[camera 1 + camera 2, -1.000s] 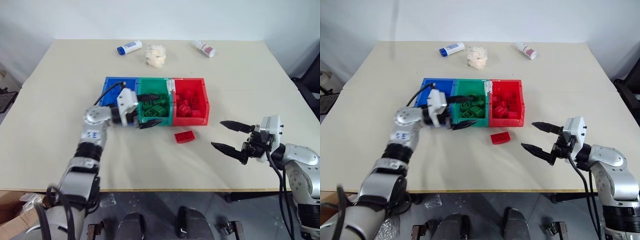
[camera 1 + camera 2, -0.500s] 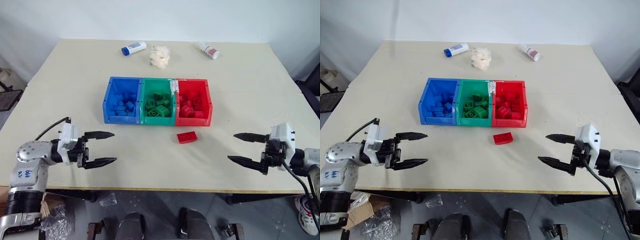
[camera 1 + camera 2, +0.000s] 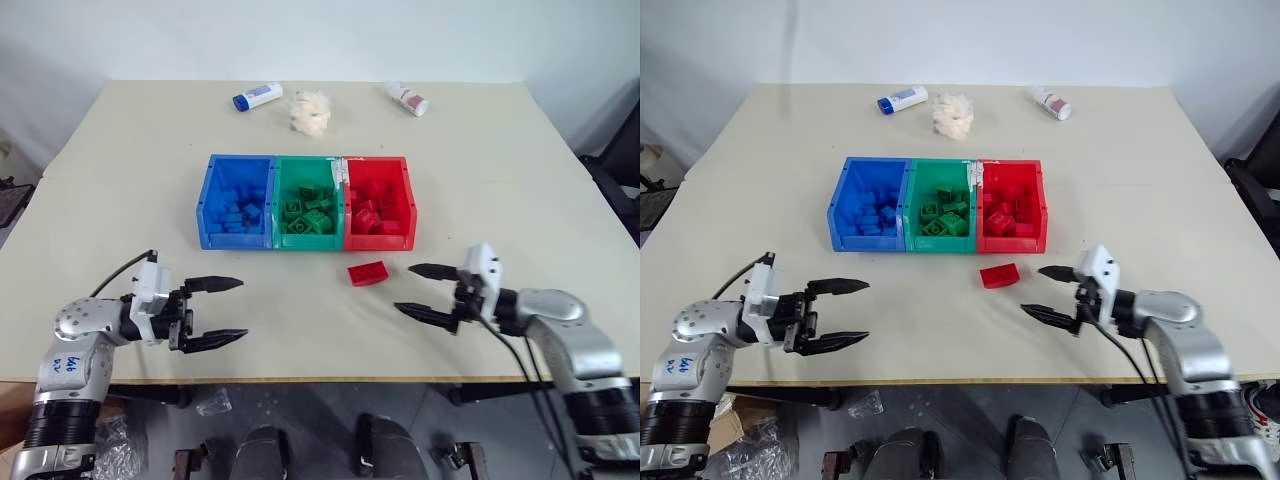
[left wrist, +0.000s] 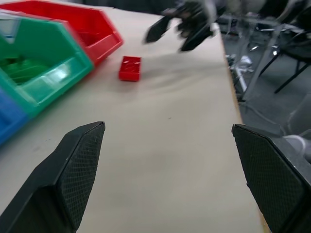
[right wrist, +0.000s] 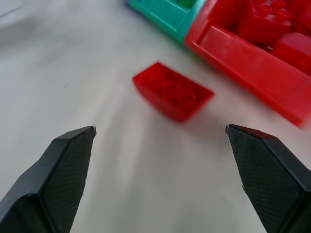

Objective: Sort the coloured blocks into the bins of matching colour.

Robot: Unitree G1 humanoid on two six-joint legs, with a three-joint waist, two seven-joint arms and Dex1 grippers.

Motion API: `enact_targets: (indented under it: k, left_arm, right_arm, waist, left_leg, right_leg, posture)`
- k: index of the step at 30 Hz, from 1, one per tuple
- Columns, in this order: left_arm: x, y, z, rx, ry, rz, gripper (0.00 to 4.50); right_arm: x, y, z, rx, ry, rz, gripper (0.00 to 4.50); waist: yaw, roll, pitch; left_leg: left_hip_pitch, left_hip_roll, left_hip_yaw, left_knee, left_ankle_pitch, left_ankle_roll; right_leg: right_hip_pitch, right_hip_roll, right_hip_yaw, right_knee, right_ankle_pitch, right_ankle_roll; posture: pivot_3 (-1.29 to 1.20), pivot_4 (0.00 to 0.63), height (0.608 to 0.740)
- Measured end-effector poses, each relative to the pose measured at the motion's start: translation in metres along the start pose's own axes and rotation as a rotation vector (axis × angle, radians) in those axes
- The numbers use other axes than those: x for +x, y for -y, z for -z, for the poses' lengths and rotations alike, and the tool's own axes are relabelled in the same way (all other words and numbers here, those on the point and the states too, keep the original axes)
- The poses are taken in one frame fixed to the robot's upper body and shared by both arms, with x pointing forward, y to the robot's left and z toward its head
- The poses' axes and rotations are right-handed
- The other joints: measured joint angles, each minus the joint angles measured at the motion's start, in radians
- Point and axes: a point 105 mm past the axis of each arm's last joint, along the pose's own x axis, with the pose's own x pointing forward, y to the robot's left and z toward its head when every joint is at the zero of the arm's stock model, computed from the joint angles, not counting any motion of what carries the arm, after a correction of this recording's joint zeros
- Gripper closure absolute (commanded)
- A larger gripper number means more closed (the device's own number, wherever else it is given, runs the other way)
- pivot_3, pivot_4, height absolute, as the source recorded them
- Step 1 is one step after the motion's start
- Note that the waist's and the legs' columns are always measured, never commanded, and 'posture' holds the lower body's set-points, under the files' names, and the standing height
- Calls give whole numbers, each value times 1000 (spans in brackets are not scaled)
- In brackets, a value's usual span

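1 red block (image 3: pixel 368 272) lies just before the 3 filled bins (image 3: pixel 306 240).

Even, bright light is cast on the beige rectangular tabletop (image 3: pixel 120 200); the small red studded plastic brick (image 5: pixel 172 95) is smeared by blur.

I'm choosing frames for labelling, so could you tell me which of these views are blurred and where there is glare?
Right wrist view: the small red studded plastic brick and the tabletop are smeared. Left wrist view: the right gripper is blurred, and glare sits on the green plastic bin's wall. Left eye view: evenly lit, with soft shadows under the left gripper.
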Motion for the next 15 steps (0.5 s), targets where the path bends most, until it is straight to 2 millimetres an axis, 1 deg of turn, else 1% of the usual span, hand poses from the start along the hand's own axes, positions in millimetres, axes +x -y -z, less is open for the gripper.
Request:
enact_targets:
  k: [5, 10, 15]
  left_arm:
    - [4, 3, -1, 7, 9, -11, 56]
    - [6, 8, 0, 3, 7, -20, 56]
    - [9, 11, -4, 21, 17, -24, 56]
  right_arm:
    - [28, 5, 7, -1, 10, -18, 0]
    - [42, 10, 11, -10, 7, -19, 0]
    - [62, 12, 7, -38, 28, -15, 0]
  waist:
    - [1, 0, 0]
    - [0, 0, 0]
    - [-15, 0, 0]
  left_leg:
    - [0, 0, 0, 0, 0, 0]
    - [0, 0, 0, 0, 0, 0]
    - [0, 0, 0, 0, 0, 0]
  right_leg:
    - [0, 0, 0, 0, 0, 0]
    - [0, 0, 0, 1, 0, 0]
    - [0, 0, 0, 3, -1, -1]
  posture:
    - [0, 150, 740]
    - [0, 150, 740]
    - [0, 150, 740]
